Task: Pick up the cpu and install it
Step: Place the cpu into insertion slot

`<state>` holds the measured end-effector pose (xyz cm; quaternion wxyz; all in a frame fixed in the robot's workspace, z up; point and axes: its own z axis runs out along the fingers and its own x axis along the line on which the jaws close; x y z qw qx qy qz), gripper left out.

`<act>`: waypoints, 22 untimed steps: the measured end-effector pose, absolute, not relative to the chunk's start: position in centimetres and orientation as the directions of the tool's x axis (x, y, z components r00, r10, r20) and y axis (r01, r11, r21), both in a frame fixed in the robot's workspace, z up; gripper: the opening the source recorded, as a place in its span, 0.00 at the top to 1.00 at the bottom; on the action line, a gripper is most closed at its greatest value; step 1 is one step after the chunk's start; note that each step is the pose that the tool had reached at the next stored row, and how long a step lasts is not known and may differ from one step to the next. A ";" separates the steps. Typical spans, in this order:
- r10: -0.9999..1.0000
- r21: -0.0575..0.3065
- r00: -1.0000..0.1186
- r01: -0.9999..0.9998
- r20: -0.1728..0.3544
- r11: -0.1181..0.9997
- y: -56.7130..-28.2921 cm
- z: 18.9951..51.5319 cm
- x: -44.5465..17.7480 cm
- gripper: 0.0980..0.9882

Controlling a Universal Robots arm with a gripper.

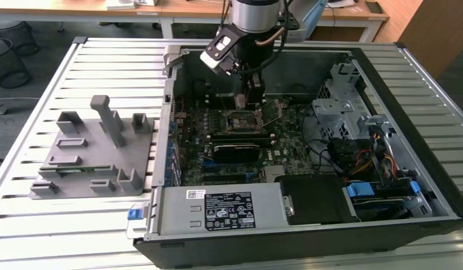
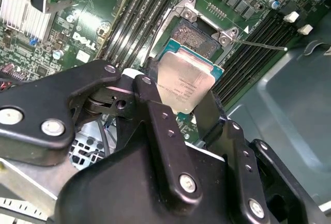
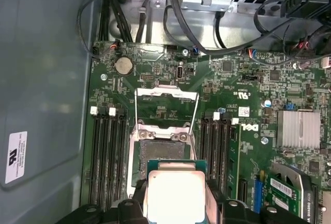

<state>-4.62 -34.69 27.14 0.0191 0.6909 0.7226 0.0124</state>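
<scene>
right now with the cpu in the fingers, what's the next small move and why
Probably ease the cpu slowly down toward the socket: the fingers clamp it by two edges, it hangs above the socket, and the cover frame stands open.

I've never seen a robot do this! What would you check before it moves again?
1. Grip on the cpu: ok, the gripper is shut on two opposite edges.
2. Socket open: ok, its metal frame is flipped back.
3. Socket free of loose objects: ok where visible; the cpu hides part of it.
4. Cpu lined up with the socket's corners: cannot tell.
5. Cables away from the socket: ok, they lie near the case wall.
</scene>
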 end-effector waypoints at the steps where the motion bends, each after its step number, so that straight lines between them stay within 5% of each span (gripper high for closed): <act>1: 0.999 0.044 -0.044 0.998 -0.010 0.045 -34.7 27.0 -4.6 0.52; 22: 0.999 0.044 -0.042 0.998 -0.010 0.043 -34.3 24.9 -4.5 0.52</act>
